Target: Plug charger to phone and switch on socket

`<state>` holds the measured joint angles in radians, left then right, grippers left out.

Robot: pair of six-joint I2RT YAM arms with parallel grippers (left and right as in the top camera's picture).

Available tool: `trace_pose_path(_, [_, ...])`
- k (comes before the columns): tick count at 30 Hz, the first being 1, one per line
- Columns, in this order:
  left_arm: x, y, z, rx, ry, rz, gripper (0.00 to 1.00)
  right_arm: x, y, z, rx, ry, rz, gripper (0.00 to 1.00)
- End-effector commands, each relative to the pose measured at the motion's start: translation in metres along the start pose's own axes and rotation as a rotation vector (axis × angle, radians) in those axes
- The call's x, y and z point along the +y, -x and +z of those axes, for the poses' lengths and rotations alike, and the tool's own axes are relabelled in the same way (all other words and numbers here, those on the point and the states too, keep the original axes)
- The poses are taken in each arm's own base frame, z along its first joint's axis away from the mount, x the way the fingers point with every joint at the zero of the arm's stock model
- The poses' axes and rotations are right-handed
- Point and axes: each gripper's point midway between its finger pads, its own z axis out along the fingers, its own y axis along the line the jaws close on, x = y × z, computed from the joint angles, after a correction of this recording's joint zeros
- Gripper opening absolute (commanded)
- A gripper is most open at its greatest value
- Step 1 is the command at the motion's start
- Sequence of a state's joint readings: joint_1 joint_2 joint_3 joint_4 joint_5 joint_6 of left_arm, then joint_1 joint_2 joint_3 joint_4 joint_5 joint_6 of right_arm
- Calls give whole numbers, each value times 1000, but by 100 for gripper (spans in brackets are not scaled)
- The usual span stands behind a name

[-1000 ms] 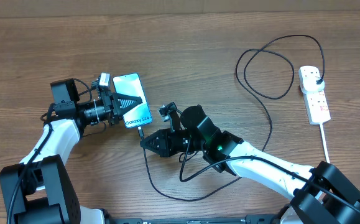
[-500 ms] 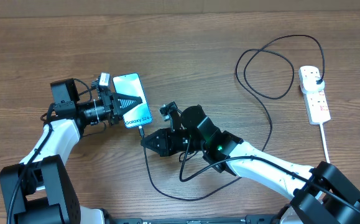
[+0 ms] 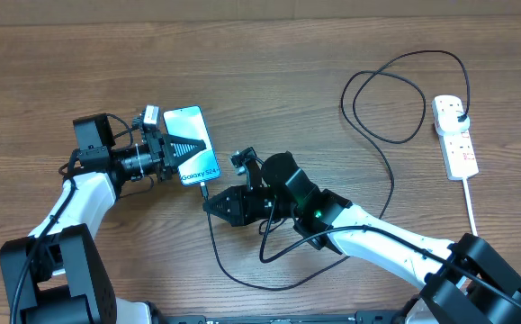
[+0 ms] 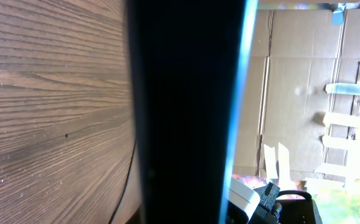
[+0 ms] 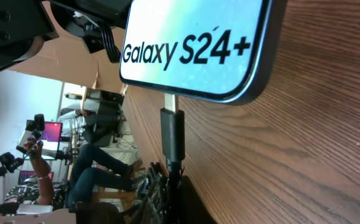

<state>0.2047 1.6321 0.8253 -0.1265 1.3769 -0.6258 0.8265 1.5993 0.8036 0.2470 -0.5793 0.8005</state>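
The left tool (image 3: 199, 146) is pressed together on the phone (image 3: 186, 120), one black finger lying across the lit screen; in the left wrist view the phone (image 4: 186, 112) stands edge-on directly ahead of that tool as a dark band with a thin blue glow along one side. The right tool (image 3: 211, 205) sits just beside the phone's bottom edge, pinching the charger (image 5: 172, 134) directly behind its connector tip. In the right wrist view the connector rises straight out from between that tool's tips and meets the middle of the phone's (image 5: 192, 43) bottom edge, under the "Galaxy S24+" text, with a short strip of bare metal showing between the black connector body and the frame. Whether the phone's lower corner touches the bench (image 3: 287, 72) I cannot tell. Behind the right tool the black cable loops over the bench, and its white plug (image 3: 459, 110) sits in the white power strip (image 3: 458, 148), which lies well apart from both tools. The strip's white cord (image 3: 472, 209) trails away from its other end.
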Motion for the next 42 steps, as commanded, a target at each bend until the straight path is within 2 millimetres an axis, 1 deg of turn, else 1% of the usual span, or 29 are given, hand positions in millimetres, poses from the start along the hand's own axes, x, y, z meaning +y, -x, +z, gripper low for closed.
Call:
trace_pose_path(1, [-13, -4, -1, 20, -35, 56, 4, 13, 3, -5, -13, 30, -12, 4])
trace_pose_path(29, [-12, -3, -1, 15, -28, 82, 4, 14, 3, -5, -11, 37, 9, 4])
trace_pose_path(31, [-12, -3, -1, 14, -28, 85, 4, 13, 5, -6, -15, 35, 10, 4])
trace_pose_path(36, [-12, -3, -1, 15, -28, 84, 4, 4, 17, -13, -45, 23, 26, 4])
trace_pose_path(42, [-13, -4, -1, 17, -32, 84, 4, 3, 19, -14, -49, 20, 31, 4])
